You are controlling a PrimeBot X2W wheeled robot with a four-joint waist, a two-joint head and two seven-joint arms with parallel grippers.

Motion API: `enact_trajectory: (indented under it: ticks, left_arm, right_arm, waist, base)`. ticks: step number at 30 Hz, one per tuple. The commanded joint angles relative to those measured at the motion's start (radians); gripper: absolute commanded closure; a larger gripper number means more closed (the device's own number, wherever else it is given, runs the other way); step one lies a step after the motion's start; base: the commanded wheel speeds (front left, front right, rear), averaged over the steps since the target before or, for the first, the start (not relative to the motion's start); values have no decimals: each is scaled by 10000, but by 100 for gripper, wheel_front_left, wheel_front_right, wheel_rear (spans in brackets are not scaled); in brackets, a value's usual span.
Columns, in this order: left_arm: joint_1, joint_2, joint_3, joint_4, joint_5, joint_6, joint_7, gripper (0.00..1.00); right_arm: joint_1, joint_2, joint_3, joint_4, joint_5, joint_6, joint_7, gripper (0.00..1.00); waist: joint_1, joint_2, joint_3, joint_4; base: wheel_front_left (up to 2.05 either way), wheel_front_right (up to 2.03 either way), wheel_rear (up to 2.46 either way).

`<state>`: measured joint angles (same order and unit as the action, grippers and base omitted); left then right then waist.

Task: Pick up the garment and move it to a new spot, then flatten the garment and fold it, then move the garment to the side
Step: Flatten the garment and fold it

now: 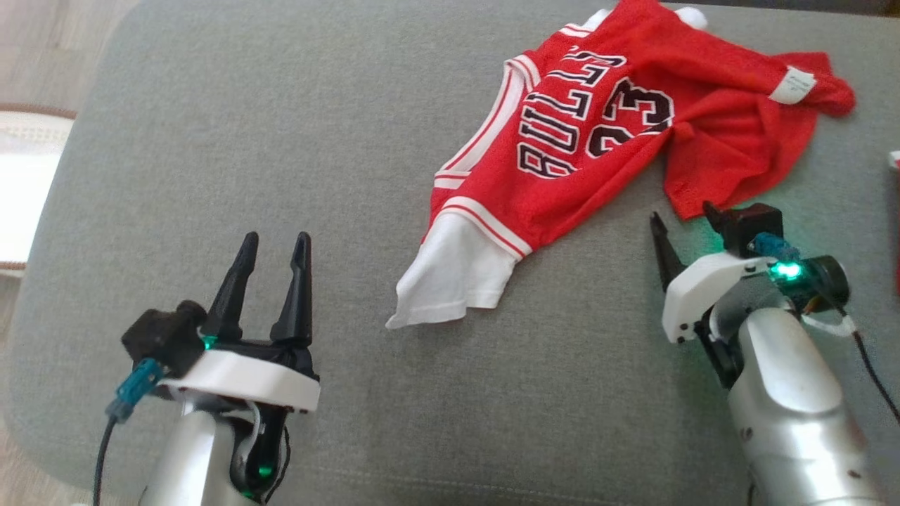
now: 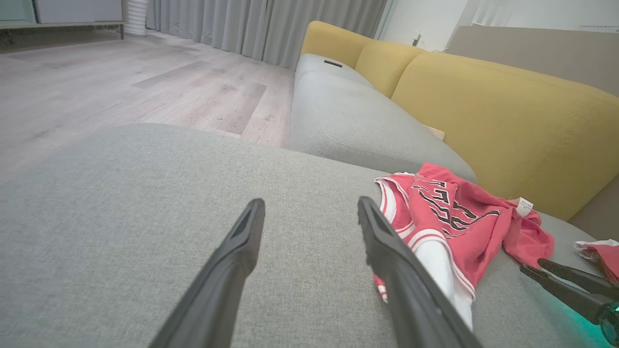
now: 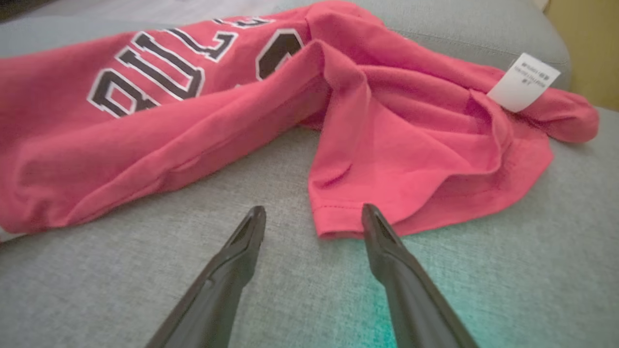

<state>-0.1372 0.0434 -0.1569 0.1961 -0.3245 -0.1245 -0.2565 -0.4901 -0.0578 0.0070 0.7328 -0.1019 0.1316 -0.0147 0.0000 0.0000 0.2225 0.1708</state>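
The garment (image 1: pixel 598 133) is a red jersey with black lettering and a white sleeve, lying crumpled on the grey cushion (image 1: pixel 281 140) at the upper right of the head view. It also shows as the garment (image 2: pixel 449 217) and garment (image 3: pixel 193 111) in the wrist views. My left gripper (image 1: pixel 274 242) stands open over bare cushion, well left of the white sleeve; the left gripper (image 2: pixel 309 205) holds nothing. My right gripper (image 1: pixel 685 218) is open just short of the red hem. The right gripper (image 3: pixel 312 215) has its fingertips at that hem's corner, nothing between them.
A yellow sofa back (image 2: pixel 508 111) and a further grey seat (image 2: pixel 358 125) lie beyond the cushion. Wooden floor (image 2: pixel 121 82) spreads to the left. A white care label (image 1: pixel 794 84) sticks up from the garment. Another red and white item (image 2: pixel 599 251) lies at the right edge.
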Motion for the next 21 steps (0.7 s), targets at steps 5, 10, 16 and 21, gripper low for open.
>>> enact_trajectory:
  ticks: [5,10,16,21]
  left_arm:
    - [-381,70,182,-280,-142,-59,-53,0]
    - [-452,69,154,-244,-82,-60,-53,0]
    - [-502,69,271,-254,-21,-60,-53,0]
    - [-370,69,363,-263,-18,-61,-53,0]
  right_arm:
    - [-1017,-23,-548,1121,-494,-9,-134,0]
    - [-1421,45,-1019,2036,-686,-9,-627,100]
    - [-1593,71,-1069,2566,-290,-9,-1590,100]
    - [-1226,73,-916,2429,255,-9,-2077,100]
  waist:
    - [0,0,228,66]
    - [0,0,272,-195]
    - [0,0,79,-723]
    - [0,0,-190,-1221]
  base:
    - [0,0,0]
    - [0,0,0]
    - [0,0,0]
    - [0,0,0]
